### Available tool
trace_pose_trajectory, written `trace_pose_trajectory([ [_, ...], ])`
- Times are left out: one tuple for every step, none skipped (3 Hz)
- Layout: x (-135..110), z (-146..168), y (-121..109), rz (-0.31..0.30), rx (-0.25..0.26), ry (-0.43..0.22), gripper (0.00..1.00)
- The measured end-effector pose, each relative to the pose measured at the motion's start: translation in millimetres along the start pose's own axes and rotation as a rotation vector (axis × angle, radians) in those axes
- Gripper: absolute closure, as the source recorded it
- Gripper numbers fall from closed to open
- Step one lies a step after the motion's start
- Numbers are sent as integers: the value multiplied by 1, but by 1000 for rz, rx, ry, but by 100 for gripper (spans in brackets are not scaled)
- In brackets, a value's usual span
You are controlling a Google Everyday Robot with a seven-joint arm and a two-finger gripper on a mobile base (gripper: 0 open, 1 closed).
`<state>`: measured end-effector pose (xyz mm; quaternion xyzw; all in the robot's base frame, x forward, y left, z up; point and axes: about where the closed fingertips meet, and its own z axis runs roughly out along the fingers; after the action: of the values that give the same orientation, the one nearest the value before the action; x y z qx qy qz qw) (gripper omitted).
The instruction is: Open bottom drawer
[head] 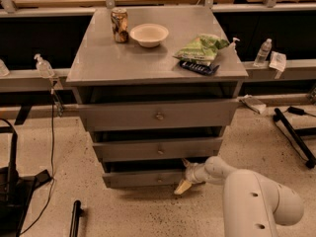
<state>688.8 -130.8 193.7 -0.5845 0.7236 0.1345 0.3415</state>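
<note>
The grey cabinet (148, 63) has three drawers, each pulled out a little. The bottom drawer (138, 178) is the lowest, a shallow grey front with a small round knob (159, 180). My gripper (183, 175) is at the right end of that front, reaching in from the lower right on the white arm (256, 201). Its fingers are spread: one fingertip (185, 162) sits at the front's top edge, and the cream one (181, 186) points down past its lower edge. The gripper is right of the knob and holds nothing that I can see.
On the cabinet top stand a can (119, 25), a white bowl (148, 34), a green chip bag (201, 47) and a dark flat object (198, 67). Black equipment (12, 191) stands on the floor at left. A black stand leg (295, 137) lies at right. Bottles stand on the side ledges.
</note>
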Motion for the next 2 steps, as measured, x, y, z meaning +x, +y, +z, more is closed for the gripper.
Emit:
trace_pose_trajectory([
  [2,2,3,-1,-29,25,0],
  [14,4,11,27,-89,53,0],
])
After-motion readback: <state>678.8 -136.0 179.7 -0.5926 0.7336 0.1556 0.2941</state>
